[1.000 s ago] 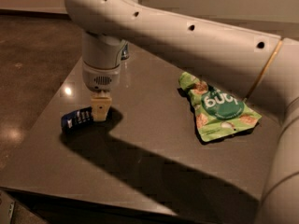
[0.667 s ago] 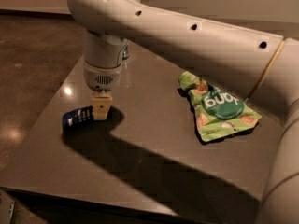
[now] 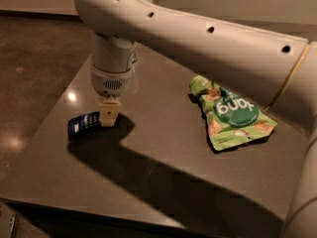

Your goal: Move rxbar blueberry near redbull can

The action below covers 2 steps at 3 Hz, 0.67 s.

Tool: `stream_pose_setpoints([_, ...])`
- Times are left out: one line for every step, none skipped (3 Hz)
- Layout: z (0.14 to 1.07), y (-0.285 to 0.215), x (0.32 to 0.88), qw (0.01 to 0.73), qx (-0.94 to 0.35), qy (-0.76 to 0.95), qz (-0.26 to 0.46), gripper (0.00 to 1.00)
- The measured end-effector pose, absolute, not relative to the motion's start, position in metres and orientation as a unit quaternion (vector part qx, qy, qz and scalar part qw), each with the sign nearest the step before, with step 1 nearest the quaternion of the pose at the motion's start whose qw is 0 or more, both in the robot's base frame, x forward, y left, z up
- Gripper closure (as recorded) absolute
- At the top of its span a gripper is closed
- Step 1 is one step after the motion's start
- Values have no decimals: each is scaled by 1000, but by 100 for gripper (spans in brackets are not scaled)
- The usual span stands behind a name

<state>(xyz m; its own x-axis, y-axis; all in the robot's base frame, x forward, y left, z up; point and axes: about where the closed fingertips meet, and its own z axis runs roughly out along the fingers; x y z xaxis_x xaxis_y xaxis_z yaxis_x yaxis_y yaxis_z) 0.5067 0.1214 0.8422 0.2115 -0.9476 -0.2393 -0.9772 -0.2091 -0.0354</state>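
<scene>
Rxbar (image 3: 84,123) flat on table (image 3: 163,182), left-front area, well apart from pouch (image 3: 230,114). Gripper (image 3: 109,116) down at bar's right end, touching or just beside it; shut. Change over last second: almost none. Bar and gripper nudged slightly right, bar not lifted. Judgement: grasp stage, carry not begun. Can not plainly visible, maybe hidden behind wrist, so goal spot unclear. Writing: bar has white lettering, unreadable. Pouch shows white letters on green disc, upside down, reading 'dang'.

One rxbar blueberry (image 3: 84,123), one green pouch (image 3: 230,115), one pincer (image 3: 109,114) at the bar
</scene>
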Motion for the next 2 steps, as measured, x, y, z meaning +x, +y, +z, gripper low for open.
stream_pose_setpoints([856, 112, 524, 120, -763, 631, 72, 100])
stream_pose_setpoints([873, 95, 552, 152, -747, 645, 48, 100])
